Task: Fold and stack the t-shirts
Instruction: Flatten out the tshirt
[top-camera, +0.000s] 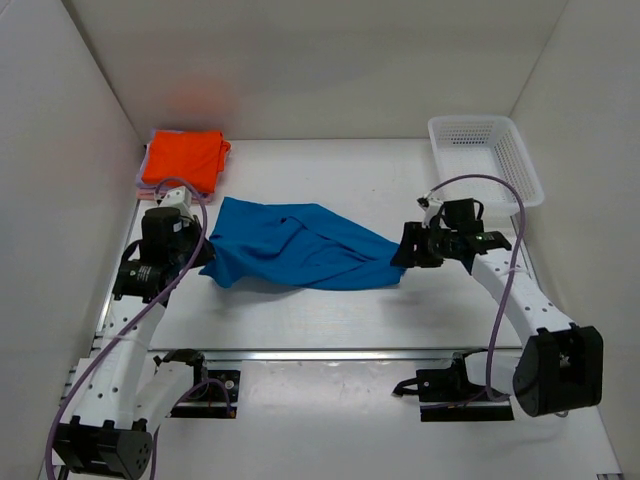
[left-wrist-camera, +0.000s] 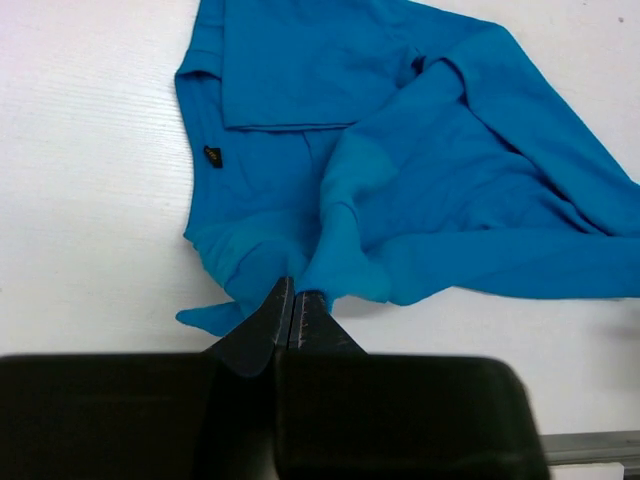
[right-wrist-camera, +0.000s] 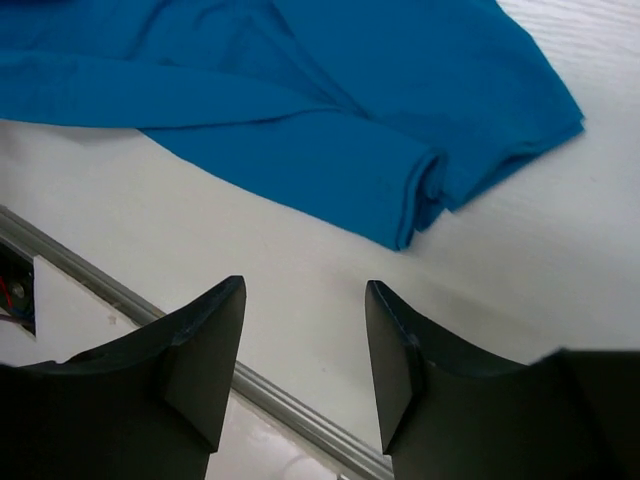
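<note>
A bright blue t-shirt (top-camera: 295, 245) lies crumpled across the middle of the table, also in the left wrist view (left-wrist-camera: 400, 170) and the right wrist view (right-wrist-camera: 330, 110). My left gripper (top-camera: 205, 252) is shut on the shirt's left edge, pinching a fold of cloth (left-wrist-camera: 290, 290). My right gripper (top-camera: 403, 250) is open and empty just off the shirt's right end, its fingers (right-wrist-camera: 205, 350) apart above bare table. A folded orange t-shirt (top-camera: 184, 158) lies at the back left on a pale pink one (top-camera: 143, 180).
A white mesh basket (top-camera: 485, 155) stands at the back right. White walls enclose the table on three sides. A metal rail (top-camera: 330, 353) runs along the near edge, also in the right wrist view (right-wrist-camera: 290, 400).
</note>
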